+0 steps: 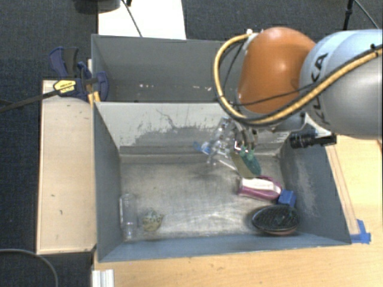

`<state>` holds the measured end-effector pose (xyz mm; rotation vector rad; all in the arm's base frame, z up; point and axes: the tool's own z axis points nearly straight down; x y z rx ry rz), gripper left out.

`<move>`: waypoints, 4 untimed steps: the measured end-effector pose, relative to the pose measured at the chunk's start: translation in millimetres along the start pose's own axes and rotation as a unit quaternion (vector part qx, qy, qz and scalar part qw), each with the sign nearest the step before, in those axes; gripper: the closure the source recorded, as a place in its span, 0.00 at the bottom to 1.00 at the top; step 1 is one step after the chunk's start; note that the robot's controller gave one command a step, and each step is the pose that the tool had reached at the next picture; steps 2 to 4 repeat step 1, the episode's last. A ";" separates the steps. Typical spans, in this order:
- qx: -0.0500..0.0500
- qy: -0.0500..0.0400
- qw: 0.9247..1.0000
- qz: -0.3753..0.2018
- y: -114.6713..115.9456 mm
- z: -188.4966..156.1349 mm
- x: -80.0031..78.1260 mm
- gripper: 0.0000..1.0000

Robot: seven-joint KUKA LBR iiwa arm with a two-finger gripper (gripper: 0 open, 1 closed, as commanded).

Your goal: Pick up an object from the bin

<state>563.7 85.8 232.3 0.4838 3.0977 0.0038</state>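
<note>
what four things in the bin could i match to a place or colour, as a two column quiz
Things:
1. clear cup
2. black round disc
3. pink and white pack
4. small block

Place or colour:
a. lower right corner of the bin in the view
b. blue
c. lower left corner in the view
d. right of middle, beside the small block

Pairs: 1-c, 2-a, 3-d, 4-b

One each: clear tube (127,216), mottled lump (151,220), pink packet (260,188), blue block (286,198), black disc (275,219), green piece (249,161).
</note>
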 end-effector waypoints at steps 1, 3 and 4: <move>0.001 0.003 0.978 -0.210 -0.2 3.2 21.5 1.00; 0.001 0.003 0.978 -0.210 -0.2 3.2 21.5 1.00; 0.001 0.003 0.978 -0.210 -0.2 3.2 21.5 1.00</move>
